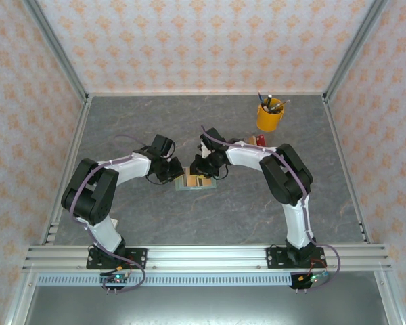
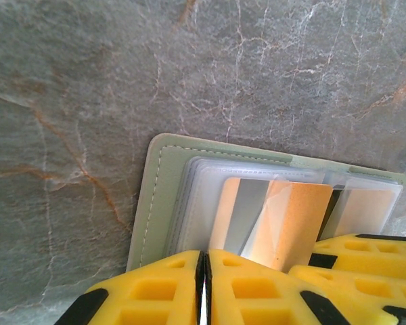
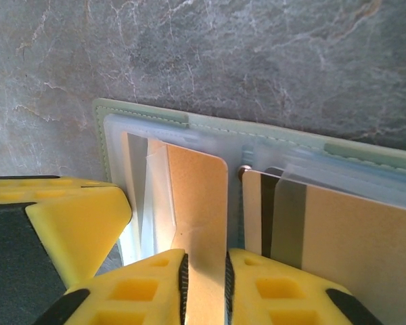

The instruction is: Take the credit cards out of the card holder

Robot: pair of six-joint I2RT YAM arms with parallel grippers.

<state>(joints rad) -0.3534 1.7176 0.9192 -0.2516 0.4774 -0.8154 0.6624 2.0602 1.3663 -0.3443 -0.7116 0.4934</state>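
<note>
The pale green card holder (image 1: 195,183) lies open on the table between my two arms. In the left wrist view its stitched edge (image 2: 164,196) and clear pockets show, with a tan credit card (image 2: 294,223) standing partly out of a pocket. My left gripper (image 2: 204,271) is shut at the holder's left end, nothing visible between its pads. My right gripper (image 3: 205,284) hovers over that tan card (image 3: 199,196), jaws a narrow gap apart, the card's face showing in the gap. A second credit card (image 3: 338,230) with a dark stripe sits in the neighbouring pocket.
A yellow cup (image 1: 271,116) holding pens stands at the back right, with a clear rack of red items (image 1: 260,140) just in front of it. Metal frame rails border the grey marbled table (image 1: 142,223). My left gripper's fingers (image 3: 74,230) crowd the right wrist view.
</note>
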